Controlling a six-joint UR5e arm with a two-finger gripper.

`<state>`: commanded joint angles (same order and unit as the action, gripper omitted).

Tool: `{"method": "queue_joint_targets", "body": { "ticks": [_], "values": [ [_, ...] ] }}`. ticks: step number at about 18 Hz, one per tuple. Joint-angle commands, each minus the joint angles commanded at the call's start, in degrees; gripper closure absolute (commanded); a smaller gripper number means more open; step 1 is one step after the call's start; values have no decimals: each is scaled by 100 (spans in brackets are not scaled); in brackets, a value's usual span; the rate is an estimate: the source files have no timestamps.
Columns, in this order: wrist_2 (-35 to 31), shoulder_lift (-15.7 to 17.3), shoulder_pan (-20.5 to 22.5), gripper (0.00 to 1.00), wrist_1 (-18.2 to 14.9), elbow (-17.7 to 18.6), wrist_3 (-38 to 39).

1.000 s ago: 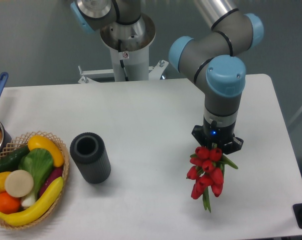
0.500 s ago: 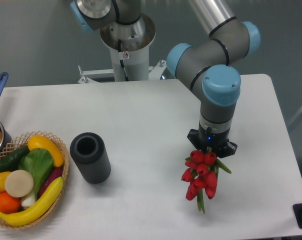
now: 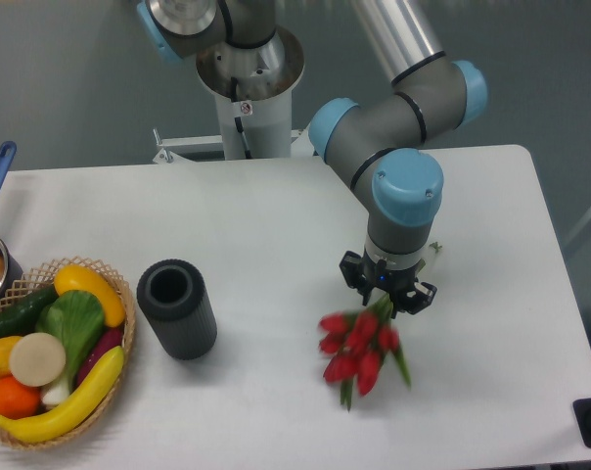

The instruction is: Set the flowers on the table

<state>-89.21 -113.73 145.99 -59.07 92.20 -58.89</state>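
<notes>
Since the gripper (image 3: 386,297) looks pinched on the stems of the blurred red flowers (image 3: 359,348) just above the table (image 3: 276,225), right of the dark vase (image 3: 177,308), an early release could scatter them.

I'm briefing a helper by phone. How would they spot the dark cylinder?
Start at the wicker basket of vegetables at the table's left edge. Just right of it stands the black ribbed cylinder, hollow and open on top, the only dark thing among colourful neighbours.
</notes>
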Motion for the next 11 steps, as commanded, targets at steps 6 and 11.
{"method": "queue_joint_targets", "body": {
  "ticks": [6, 11],
  "values": [
    [61, 202, 368, 0, 247, -236, -341],
    [97, 167, 396, 0, 238, -334, -545]
  ]
}}
